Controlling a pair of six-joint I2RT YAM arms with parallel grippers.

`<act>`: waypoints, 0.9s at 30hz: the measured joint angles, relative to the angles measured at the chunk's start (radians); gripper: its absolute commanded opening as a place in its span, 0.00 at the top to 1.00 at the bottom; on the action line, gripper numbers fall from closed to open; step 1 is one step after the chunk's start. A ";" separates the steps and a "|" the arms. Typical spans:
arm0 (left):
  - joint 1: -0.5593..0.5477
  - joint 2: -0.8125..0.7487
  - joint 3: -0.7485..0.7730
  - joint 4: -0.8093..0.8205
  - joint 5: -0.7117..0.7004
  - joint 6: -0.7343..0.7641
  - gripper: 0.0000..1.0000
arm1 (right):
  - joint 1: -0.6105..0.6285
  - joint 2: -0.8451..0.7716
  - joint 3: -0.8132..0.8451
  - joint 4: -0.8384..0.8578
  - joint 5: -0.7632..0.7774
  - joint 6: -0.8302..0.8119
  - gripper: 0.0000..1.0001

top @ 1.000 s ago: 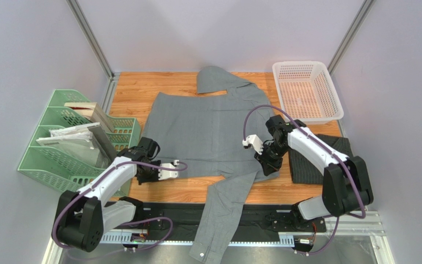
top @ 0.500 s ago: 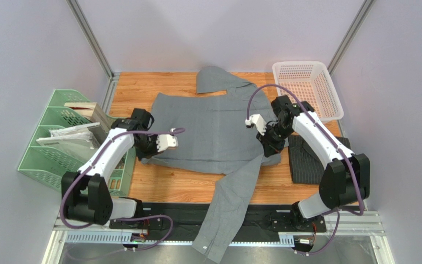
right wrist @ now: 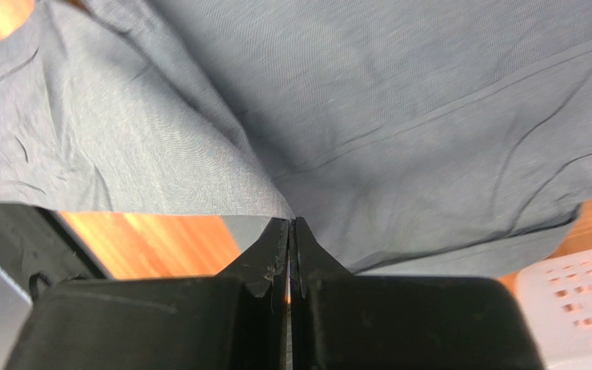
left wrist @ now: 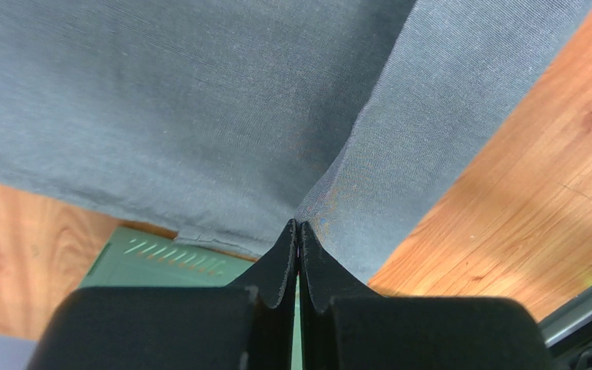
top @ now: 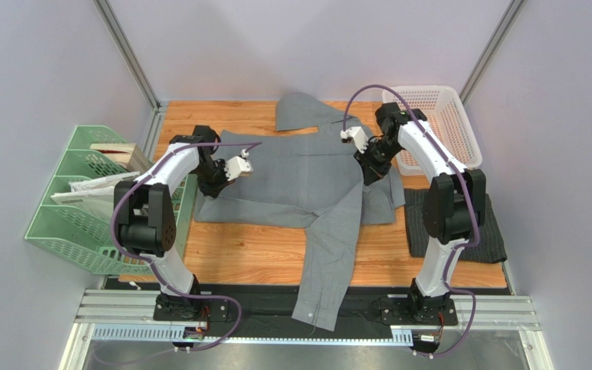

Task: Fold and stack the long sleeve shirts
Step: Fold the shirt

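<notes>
Left wrist view, left tool [left wrist: 297, 225] nipping grey shirt [left wrist: 199, 100], right tool [right wrist: 290, 222] likewise (shirt outline cropped)

Pale grey walls [top: 36, 62] w/ metal corner posts [top: 125, 54], wood tabletop [top: 245, 258].

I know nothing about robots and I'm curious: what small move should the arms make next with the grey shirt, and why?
Probably lay the pinched side edge down on the shirt's body and let go. The left gripper and right gripper are each shut on an edge of the grey shirt, which looks folded only partway over itself, one long side in toward the middle.
</notes>
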 measured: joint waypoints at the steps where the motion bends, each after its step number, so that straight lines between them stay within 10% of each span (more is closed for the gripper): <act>1: 0.002 0.019 0.000 0.006 -0.006 -0.010 0.87 | 0.000 0.015 0.016 0.006 0.003 0.007 0.99; 4: 0.009 0.033 0.000 0.024 -0.033 -0.035 0.68 | 0.001 0.044 0.035 0.019 0.032 0.024 0.62; 7: 0.024 0.032 0.000 0.060 -0.066 -0.084 0.57 | 0.001 0.046 0.031 0.014 0.072 0.030 0.50; 16: 0.021 -0.030 -0.003 0.076 -0.037 -0.217 0.62 | 0.002 -0.031 -0.110 0.020 0.135 0.051 0.74; 27: -0.022 0.069 -0.124 0.132 -0.079 -0.290 0.69 | 0.014 0.032 -0.291 0.148 0.210 0.107 0.74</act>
